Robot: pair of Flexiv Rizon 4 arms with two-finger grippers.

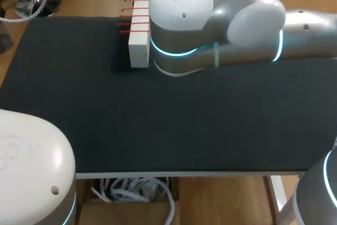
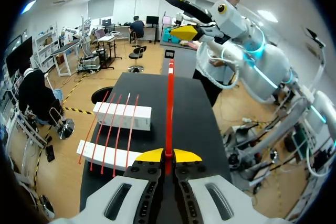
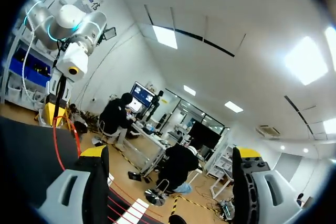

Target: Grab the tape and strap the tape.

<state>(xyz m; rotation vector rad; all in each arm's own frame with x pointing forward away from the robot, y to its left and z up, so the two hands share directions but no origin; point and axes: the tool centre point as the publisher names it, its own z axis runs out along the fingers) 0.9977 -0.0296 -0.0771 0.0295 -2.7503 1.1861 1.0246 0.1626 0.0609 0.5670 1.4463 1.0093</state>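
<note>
A red tape strip (image 2: 170, 108) runs straight ahead from my left gripper (image 2: 168, 155), which is shut on its near end. In the right wrist view the same strip (image 3: 59, 145) curves down from the left gripper (image 3: 52, 114). My right gripper (image 3: 170, 153) stands wide open with nothing between its fingers. In the left wrist view it hangs above the table's far end, beyond the strip's far tip (image 2: 184, 17). Neither gripper shows in the head view, where the right arm (image 1: 210, 19) reaches across the back of the table.
Two white blocks (image 2: 122, 116) (image 2: 107, 155) lie beside the strip, several more red strips (image 2: 113, 135) laid across them. In the head view the white blocks (image 1: 139, 38) sit at the back middle of the black table (image 1: 184, 125). My left arm's joint (image 1: 31, 167) fills the front left corner.
</note>
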